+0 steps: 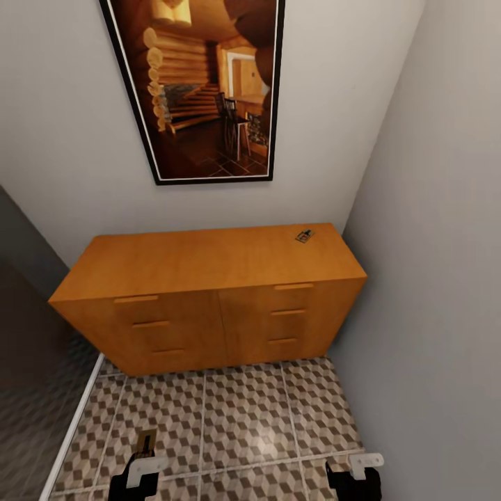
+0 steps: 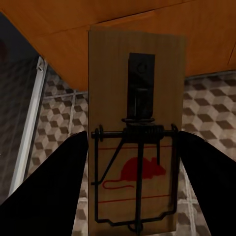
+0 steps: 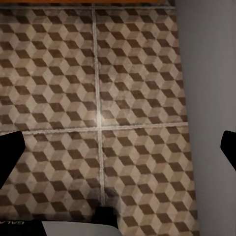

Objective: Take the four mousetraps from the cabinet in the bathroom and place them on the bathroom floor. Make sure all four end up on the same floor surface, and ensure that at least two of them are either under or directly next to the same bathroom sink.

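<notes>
Mousetrap (image 1: 304, 236) alone atop cabinet (image 1: 209, 299)

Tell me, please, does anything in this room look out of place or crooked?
One small dark mousetrap lies askew near the back right corner of the orange-brown wooden cabinet top. Another flat wooden mousetrap sits between the left hand's fingers. Nothing looks damaged.

Two mousetraps: one (image 2: 135, 142) clamped in the left end effector (image 1: 142, 467), one (image 1: 304, 236) well beyond the right end effector (image 1: 356, 473) on the single cabinet (image 1: 209, 306). Six drawer handles, one framed picture (image 1: 202, 83).
</notes>
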You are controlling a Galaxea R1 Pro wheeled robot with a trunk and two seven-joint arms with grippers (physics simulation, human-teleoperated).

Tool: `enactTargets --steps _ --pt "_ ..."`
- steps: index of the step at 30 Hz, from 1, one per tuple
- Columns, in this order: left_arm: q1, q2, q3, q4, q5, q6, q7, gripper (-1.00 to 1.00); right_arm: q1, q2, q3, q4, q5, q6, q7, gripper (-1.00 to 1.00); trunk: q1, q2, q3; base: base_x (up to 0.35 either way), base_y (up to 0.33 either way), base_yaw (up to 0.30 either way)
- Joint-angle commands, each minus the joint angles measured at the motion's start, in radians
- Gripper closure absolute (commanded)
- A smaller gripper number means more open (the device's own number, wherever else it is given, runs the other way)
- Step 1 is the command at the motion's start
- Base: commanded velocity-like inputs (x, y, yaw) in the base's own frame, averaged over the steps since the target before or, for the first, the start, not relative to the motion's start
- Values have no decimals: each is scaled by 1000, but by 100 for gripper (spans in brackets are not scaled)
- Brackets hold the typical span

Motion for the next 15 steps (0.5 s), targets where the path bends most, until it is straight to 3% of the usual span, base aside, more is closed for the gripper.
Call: enactTargets --steps 1,11,15 --pt "-2 -1 -8 4 9 -6 2 100 -1 -1 9 0 -9 -6 -6 -100 0 -2 -2 -136 128 0" --pt "-2 -1 -8 4 9 -3 -3 100 -1 3 10 0 -8 -19 -9 -100 0 -2 -2 -174 219 -1" --pt "-2 -1 -8 4 8 -2 -3 100 -1 2 10 0 -8 -19 -7 -100 0 -2 -2 -164 247 -96"
